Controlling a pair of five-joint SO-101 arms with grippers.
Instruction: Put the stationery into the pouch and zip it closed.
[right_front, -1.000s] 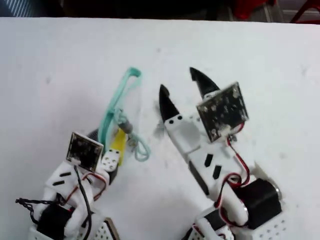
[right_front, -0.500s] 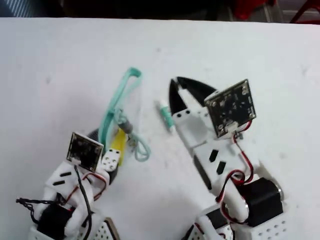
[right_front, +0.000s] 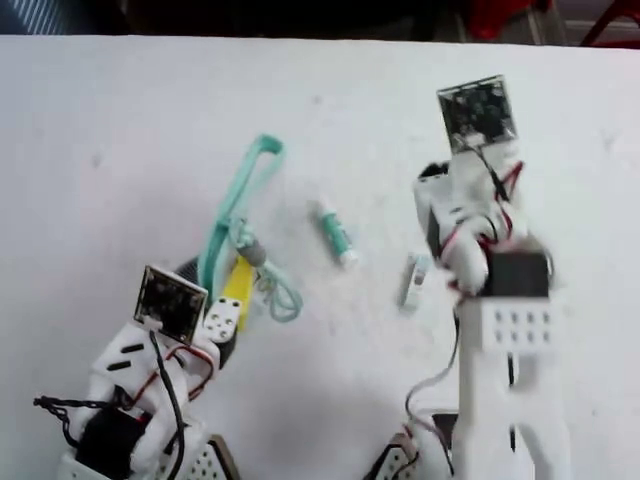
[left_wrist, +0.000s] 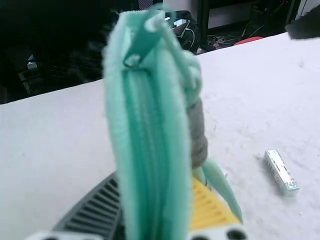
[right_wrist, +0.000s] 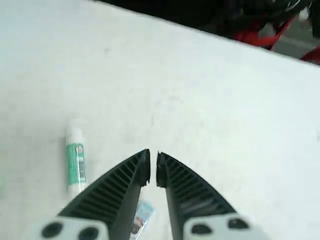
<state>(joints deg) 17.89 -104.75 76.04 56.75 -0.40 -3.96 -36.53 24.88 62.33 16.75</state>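
Observation:
A clear pouch with a teal zipper (right_front: 235, 205) lies left of centre, and its zipper edge (left_wrist: 150, 150) stands upright close to the camera. My left gripper (right_front: 226, 288) is shut on the pouch's near end, between a yellow finger (left_wrist: 207, 212) and a dark finger (left_wrist: 95, 212). A white and green glue stick (right_front: 335, 232) lies on the table to the pouch's right, also in the right wrist view (right_wrist: 75, 160). A small pale packet (right_front: 413, 280) lies beside the right arm. My right gripper (right_wrist: 153, 167) hangs above the table, shut and holding nothing, with that packet (right_wrist: 141, 216) below it.
The white table (right_front: 120, 120) runs back to a dark far edge with red objects (right_wrist: 270, 27) behind it. The raised right arm (right_front: 490, 290) stands over the right half. A small whitish piece with a green end (left_wrist: 281, 172) lies right of the pouch.
The right arm rose from low over the table and swung back to the right. Its fingers went from wide open to shut. The glue stick and small packet now lie uncovered.

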